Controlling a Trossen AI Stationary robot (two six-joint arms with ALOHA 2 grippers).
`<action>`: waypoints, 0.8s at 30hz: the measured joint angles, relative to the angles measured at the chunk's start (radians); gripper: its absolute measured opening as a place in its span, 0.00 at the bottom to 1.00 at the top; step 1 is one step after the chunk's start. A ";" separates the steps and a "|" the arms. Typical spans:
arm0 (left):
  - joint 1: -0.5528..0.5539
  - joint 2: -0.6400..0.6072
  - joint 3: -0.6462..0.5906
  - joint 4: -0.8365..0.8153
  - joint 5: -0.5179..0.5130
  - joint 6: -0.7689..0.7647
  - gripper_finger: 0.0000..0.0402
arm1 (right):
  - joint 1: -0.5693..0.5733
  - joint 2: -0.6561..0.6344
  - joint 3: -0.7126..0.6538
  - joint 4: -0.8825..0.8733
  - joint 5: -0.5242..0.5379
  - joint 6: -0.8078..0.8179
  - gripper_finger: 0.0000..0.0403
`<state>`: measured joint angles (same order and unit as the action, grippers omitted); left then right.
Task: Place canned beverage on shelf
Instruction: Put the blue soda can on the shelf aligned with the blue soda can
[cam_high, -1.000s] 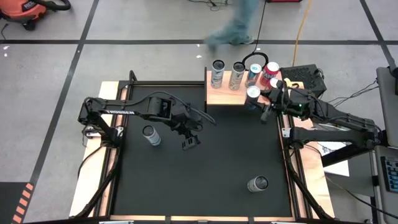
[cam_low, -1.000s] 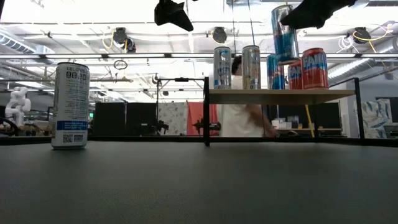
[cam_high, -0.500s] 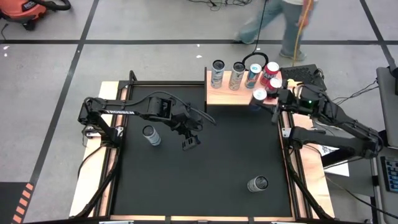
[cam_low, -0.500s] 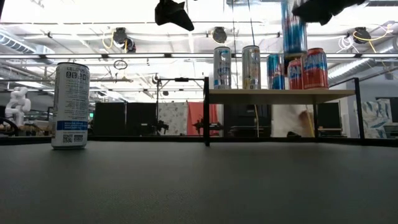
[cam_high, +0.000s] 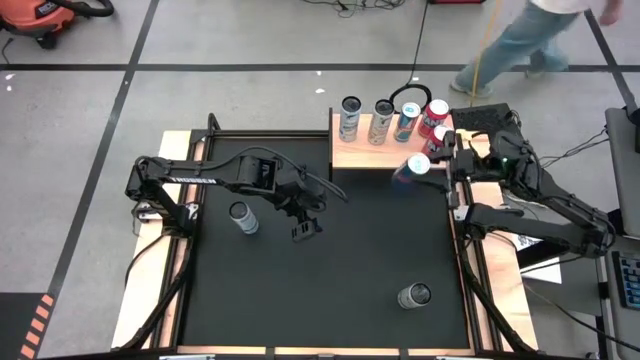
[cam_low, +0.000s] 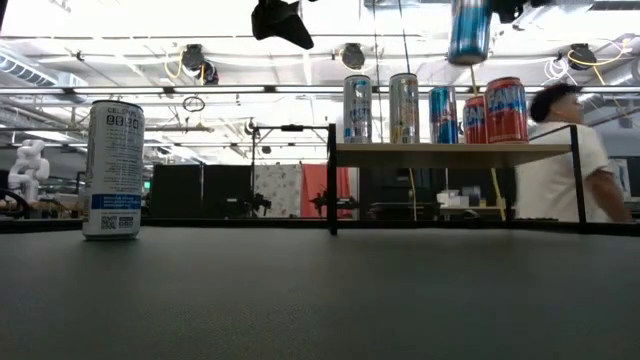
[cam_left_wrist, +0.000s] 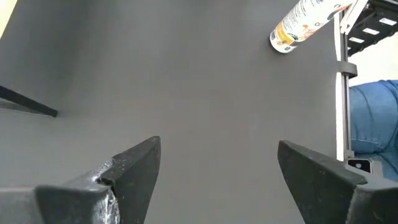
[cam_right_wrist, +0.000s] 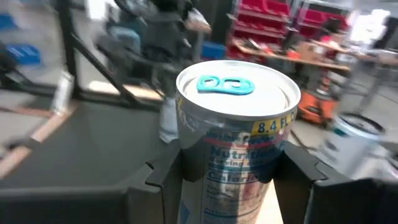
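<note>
My right gripper (cam_high: 428, 165) is shut on a silver and blue can (cam_right_wrist: 233, 134) with a blue tab. It holds the can high over the mat, just in front of the near right edge of the light wooden shelf (cam_high: 365, 152), well above the shelf's top in the low view (cam_low: 469, 30). Several cans (cam_low: 404, 108) stand upright on the shelf. My left gripper (cam_high: 305, 226) hangs open and empty over the middle of the black mat; its fingers stand wide apart in the left wrist view (cam_left_wrist: 217, 174). My right gripper pinches the can's side wall (cam_right_wrist: 186, 162) just below the top rim, one finger on each side. The fingers (cam_right_wrist: 301, 177) come level from the table's right side. The can is upright, top up, lifted clear of the shelf.
A white can (cam_high: 242, 217) stands on the mat at the left, tall in the low view (cam_low: 113, 168). Another can (cam_high: 414, 295) stands near the right front of the mat. A person (cam_low: 570, 160) walks beyond the table's far right.
My right gripper has risen with the can and drawn it back toward the front, off the shelf's near edge. The can was tilted a second ago and now stands upright in the hold. A person beyond the table has walked to the right.
</note>
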<state>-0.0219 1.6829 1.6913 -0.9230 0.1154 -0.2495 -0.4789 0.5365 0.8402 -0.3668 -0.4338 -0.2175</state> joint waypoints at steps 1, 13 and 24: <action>0.000 0.000 0.000 0.000 0.000 0.001 0.80 | -0.008 0.003 0.000 -0.021 0.019 -0.024 0.39; 0.000 0.000 -0.001 -0.002 0.000 -0.005 0.80 | -0.155 0.056 0.000 -0.130 0.064 -0.127 0.39; 0.000 0.000 -0.001 -0.002 0.000 -0.005 0.80 | -0.268 0.164 0.000 -0.041 0.067 -0.029 0.39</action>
<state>-0.0219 1.6829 1.6905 -0.9249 0.1154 -0.2546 -0.7469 0.7001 0.8402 -0.4075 -0.3673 -0.2463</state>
